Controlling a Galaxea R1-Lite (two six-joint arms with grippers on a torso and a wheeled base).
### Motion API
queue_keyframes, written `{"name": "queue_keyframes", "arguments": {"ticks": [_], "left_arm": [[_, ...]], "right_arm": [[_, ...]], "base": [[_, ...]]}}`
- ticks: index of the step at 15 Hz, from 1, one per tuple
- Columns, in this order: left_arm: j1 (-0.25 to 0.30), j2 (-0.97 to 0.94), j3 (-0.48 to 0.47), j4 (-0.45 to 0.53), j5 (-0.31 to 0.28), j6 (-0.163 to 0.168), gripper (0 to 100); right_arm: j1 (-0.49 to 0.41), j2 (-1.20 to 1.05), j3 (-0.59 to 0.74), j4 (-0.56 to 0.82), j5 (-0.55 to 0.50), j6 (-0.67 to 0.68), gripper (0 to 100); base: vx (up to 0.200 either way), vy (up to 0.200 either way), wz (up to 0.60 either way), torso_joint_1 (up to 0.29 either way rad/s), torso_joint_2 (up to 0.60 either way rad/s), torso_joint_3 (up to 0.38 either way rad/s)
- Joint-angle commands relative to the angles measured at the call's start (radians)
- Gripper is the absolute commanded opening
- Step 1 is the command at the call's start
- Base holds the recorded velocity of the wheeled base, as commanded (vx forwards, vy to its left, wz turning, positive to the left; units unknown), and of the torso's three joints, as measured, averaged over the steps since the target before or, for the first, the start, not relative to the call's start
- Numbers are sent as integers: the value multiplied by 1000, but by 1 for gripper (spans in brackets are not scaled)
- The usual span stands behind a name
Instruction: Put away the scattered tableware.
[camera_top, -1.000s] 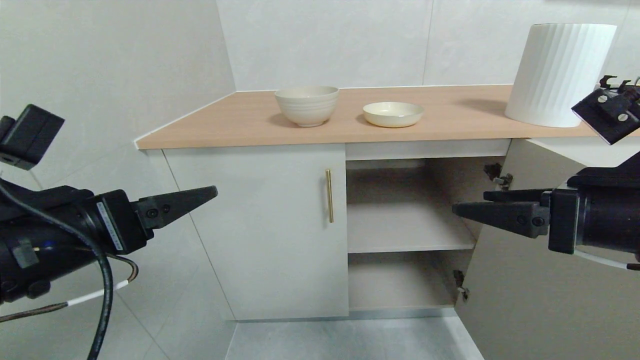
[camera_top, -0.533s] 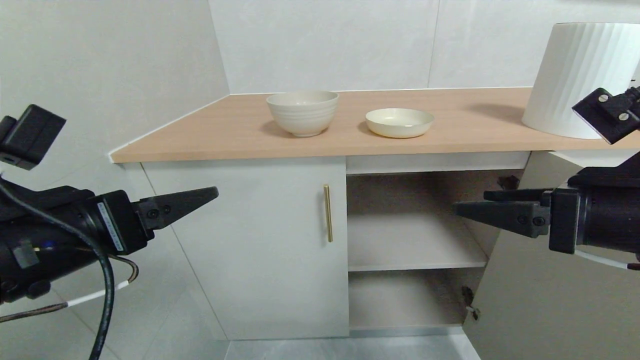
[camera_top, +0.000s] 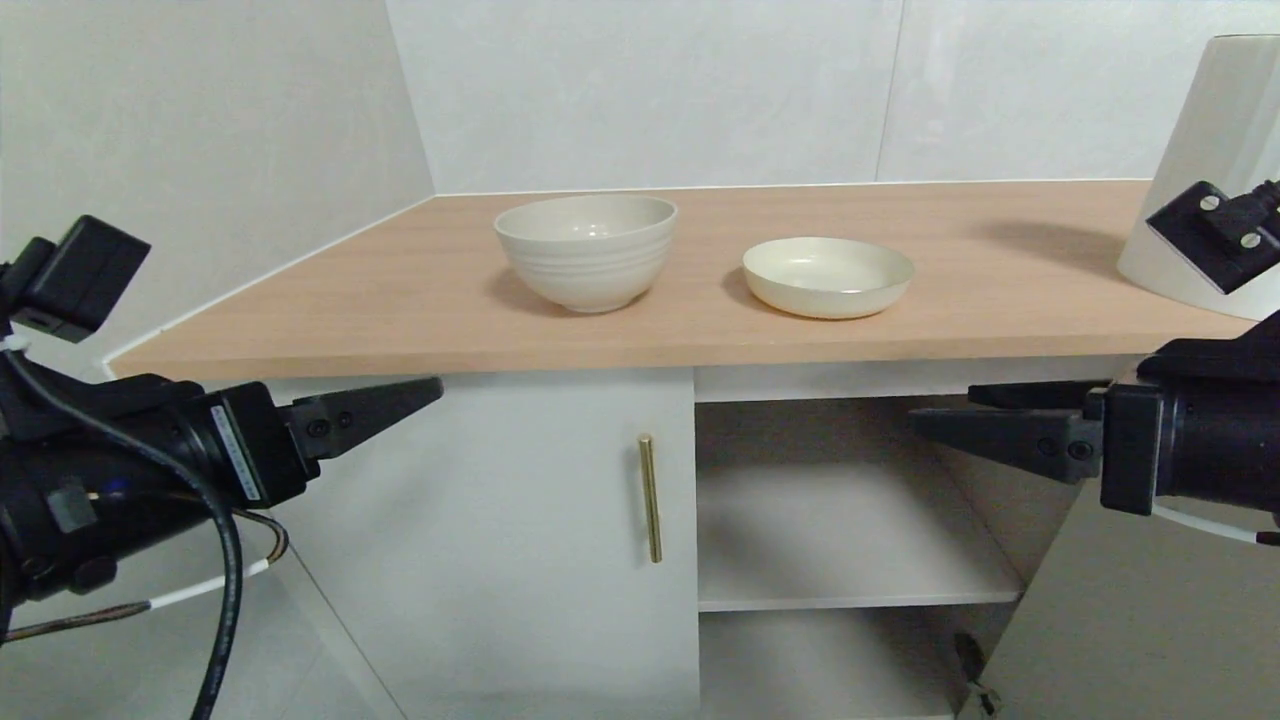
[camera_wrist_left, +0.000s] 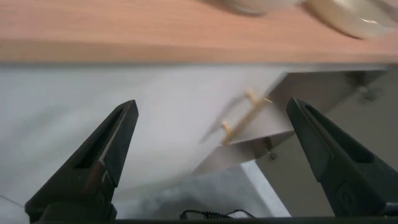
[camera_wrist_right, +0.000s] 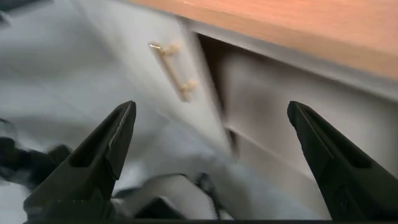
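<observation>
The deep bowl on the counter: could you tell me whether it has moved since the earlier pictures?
No. The bowl keeps its spot beside the shallow dish on the countertop; the camera moved closer.

White ribbed container (camera_top: 1222, 130) cut off at right edge, lower cabinet shelf (camera_top: 820, 665) cut off below

I can read no text, number or sign on any surface. One white label (camera_top: 236, 455) is fixed to the black housing behind the left gripper (camera_top: 432, 385). It carries print, but the print is too small for me to make out.
</observation>
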Motion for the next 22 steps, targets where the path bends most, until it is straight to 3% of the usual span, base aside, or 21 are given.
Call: {"name": "queue_keyframes", "arguments": {"ticks": [1,7,11,19,22], "left_arm": [[1,4,0,-1,0,-1,100],[-1,3,0,-1,0,-4,100],[-1,4,-2,-1,0,-4,100],[10,64,-11,-7,-2,-4,100],[10,164,-84,-2,-3,-4,100]], "right_arm": [[0,-29,35,-13,4,-42,100],[0,-39,78,-82,5,-74,100],[0,-38,78,-82,7,-74,100],[-1,0,81,-85,7,-81,100],[-24,68,81,-143,5,-81,100]], "base": [[0,0,0,0,0,0],[0,0,0,2,-9,-6],[0,0,0,71,-232,-250],[0,0,0,177,-499,-291],[0,0,0,198,-481,-279]]}}
